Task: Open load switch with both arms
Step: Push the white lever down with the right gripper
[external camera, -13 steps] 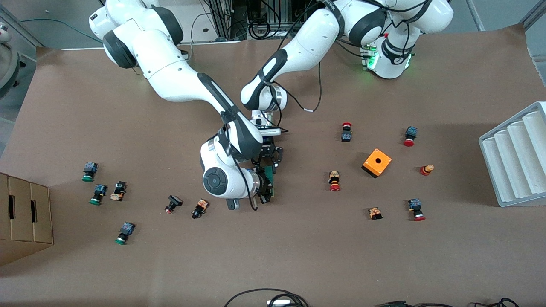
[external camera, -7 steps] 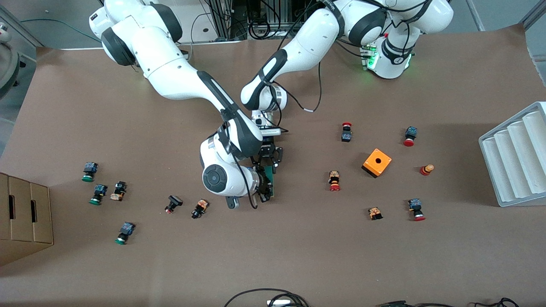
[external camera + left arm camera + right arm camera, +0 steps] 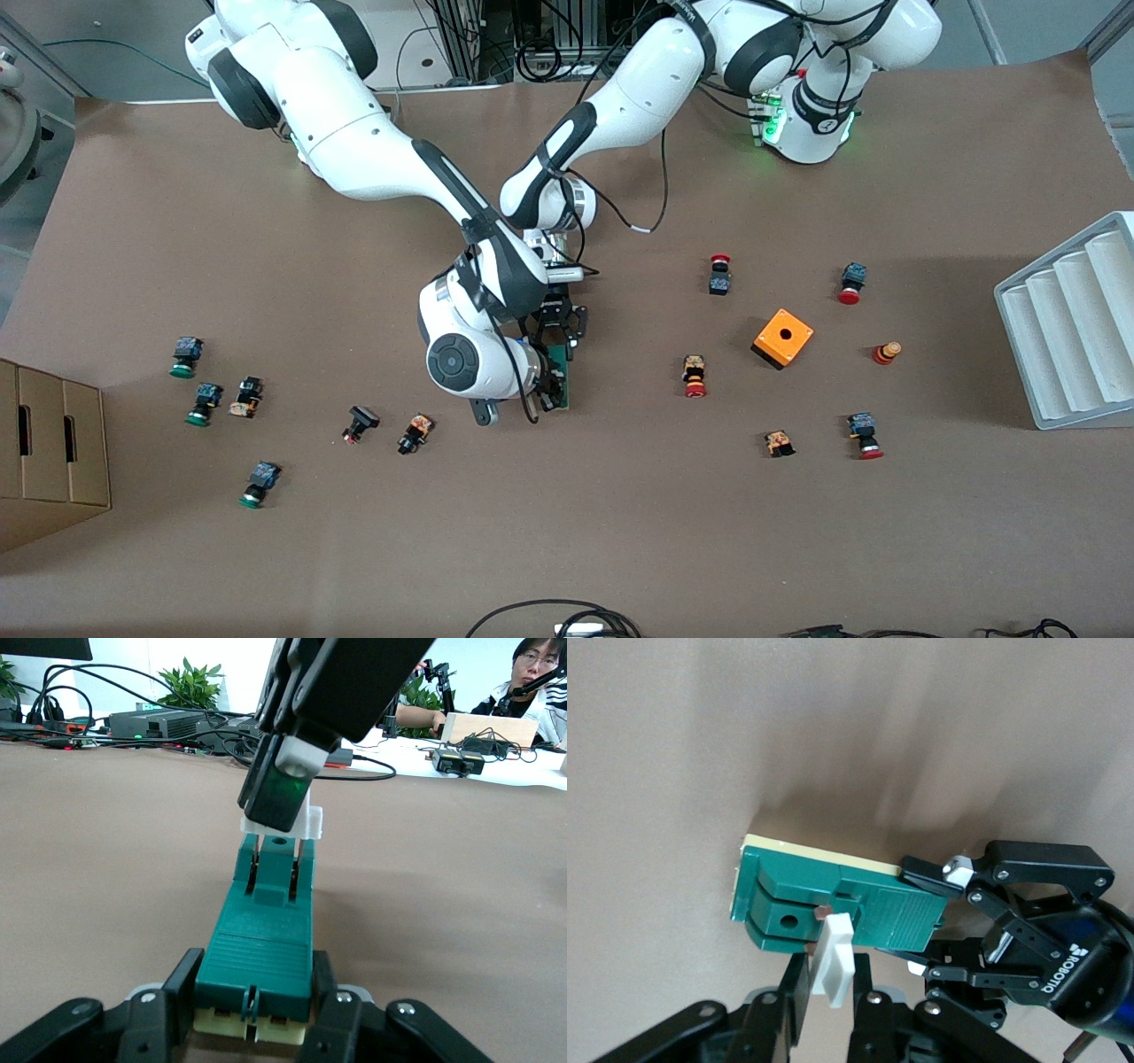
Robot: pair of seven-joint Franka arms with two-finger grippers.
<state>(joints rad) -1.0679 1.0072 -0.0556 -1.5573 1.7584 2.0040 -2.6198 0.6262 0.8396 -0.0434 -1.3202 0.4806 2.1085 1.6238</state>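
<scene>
Both white jointed arms bent low over mid-counter, meeting at the narrow green rectangular load switch (image 3: 559, 379), well clear of every edge. Left gripper (image 3: 255, 1019) jaws clamped on one end of the block; right gripper (image 3: 830, 988) jaws part open, closing on its small white sliding piece (image 3: 834, 954) at the other end. Nearest neighbours: small orange-and-black push button (image 3: 415, 433) and orange box with a hole (image 3: 782, 338), both apart.

Brown table (image 3: 797, 549), potted plants (image 3: 190, 682)

Both arms reach to mid-table, the left gripper (image 3: 254, 1014) clamped, the right gripper (image 3: 830, 988) closing its part-open fingers.
</scene>
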